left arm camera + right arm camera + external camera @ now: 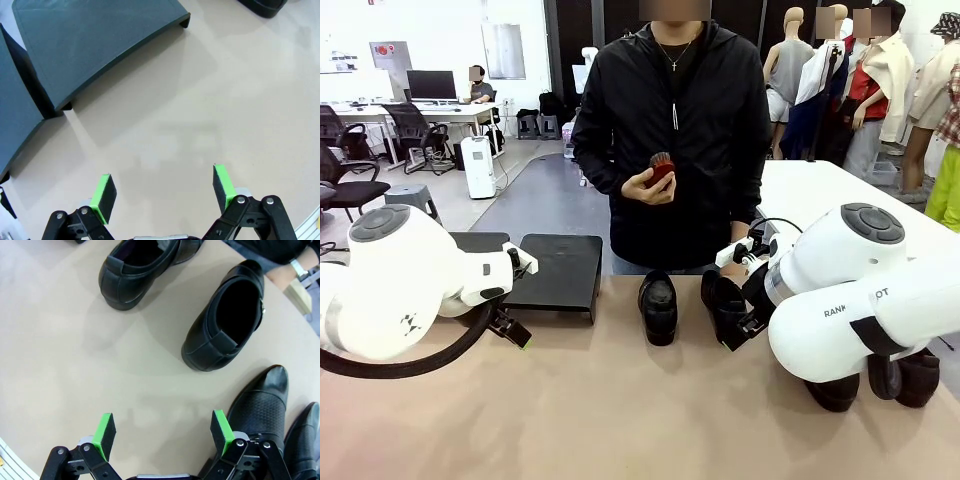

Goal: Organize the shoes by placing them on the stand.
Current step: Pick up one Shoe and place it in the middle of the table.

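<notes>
with right gripper (pixel 162 429) and left gripper (pixel 162 186) both spread wide and empty, lower the right one over a side wall of the middle shoe (pixel 226 322), standing on the table (pixel 620 420) well right of the stand (pixel 558 268), and pinch squarely near the heel.

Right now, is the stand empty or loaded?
Empty where it shows: the stand has a bare top; the shoes sit on the table.
</notes>
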Controlling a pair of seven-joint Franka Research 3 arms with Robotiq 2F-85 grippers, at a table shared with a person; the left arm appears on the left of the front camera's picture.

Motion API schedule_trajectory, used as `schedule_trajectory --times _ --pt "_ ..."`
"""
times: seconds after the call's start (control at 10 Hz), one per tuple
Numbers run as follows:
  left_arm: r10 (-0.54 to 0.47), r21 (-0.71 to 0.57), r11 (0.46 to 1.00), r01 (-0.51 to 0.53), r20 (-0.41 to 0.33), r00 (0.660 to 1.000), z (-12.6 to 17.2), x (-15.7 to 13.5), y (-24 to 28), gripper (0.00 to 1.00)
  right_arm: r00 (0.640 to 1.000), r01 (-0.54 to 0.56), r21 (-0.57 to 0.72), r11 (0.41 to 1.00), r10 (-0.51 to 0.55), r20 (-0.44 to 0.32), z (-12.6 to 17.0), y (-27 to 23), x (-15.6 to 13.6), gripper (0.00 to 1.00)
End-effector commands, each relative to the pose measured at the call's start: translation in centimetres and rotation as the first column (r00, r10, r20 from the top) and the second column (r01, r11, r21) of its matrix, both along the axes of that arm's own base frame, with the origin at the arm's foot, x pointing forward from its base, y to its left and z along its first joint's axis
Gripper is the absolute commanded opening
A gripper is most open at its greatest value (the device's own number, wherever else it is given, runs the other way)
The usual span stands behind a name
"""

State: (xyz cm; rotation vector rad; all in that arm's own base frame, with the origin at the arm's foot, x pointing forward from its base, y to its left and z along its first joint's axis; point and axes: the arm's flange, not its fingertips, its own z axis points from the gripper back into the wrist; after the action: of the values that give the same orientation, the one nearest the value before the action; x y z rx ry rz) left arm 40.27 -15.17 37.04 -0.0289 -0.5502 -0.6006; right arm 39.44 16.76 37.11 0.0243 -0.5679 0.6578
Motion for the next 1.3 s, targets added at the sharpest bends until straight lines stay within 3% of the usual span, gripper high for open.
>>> schedule_trajectory --times 0.0,0.1,0.2,0.4,0.5,0.8,0.9,1.2 --pt "0.0 0.0 1.0 0.0 0.0 1.0 0.0 0.0 0.0 1.0 1.0 0.0 0.0 1.0 0.0 0.0 0.0 0.0 0.0 1.0" --pt "0.0 0.016 1.0 0.002 -0.103 0.995 2.9 -2.0 0.4 1.0 0.999 0.017 0.042 0.999 -0.016 -0.028 2.5 -0.5 -1.6 1.0" --pt "0.001 -0.182 0.983 -0.029 -0.152 0.988 6.1 -4.7 1.0 1.0 0.991 0.073 0.114 0.991 -0.059 -0.118 5.4 -1.5 -3.8 1.0" --pt "0.096 -0.242 0.958 -0.153 -0.229 0.969 11.4 -9.7 3.6 1.0 0.979 0.124 0.277 0.953 -0.072 -0.192 11.6 -3.6 -9.6 1.0" --pt "-0.011 -0.296 0.953 -0.065 -0.248 0.969 13.3 -12.6 5.8 1.0 0.971 0.172 0.317 0.933 -0.106 -0.215 14.2 -5.0 -13.0 1.0" --pt "-0.055 -0.377 0.926 0.002 -0.129 0.99 15.0 -21.0 12.0 1.0 0.978 0.192 0.377 0.906 -0.143 -0.153 17.3 -10.5 -21.6 1.0" --pt "0.02 -0.436 0.898 -0.056 -0.086 0.996 14.8 -22.5 14.0 1.0 0.973 0.23 0.417 0.879 -0.198 -0.119 17.4 -12.5 -23.5 1.0" --pt "0.228 -0.559 0.793 -0.242 -0.096 0.969 13.4 -22.5 17.3 1.0 0.944 0.324 0.473 0.819 -0.313 -0.104 16.4 -16.1 -25.1 1.0"
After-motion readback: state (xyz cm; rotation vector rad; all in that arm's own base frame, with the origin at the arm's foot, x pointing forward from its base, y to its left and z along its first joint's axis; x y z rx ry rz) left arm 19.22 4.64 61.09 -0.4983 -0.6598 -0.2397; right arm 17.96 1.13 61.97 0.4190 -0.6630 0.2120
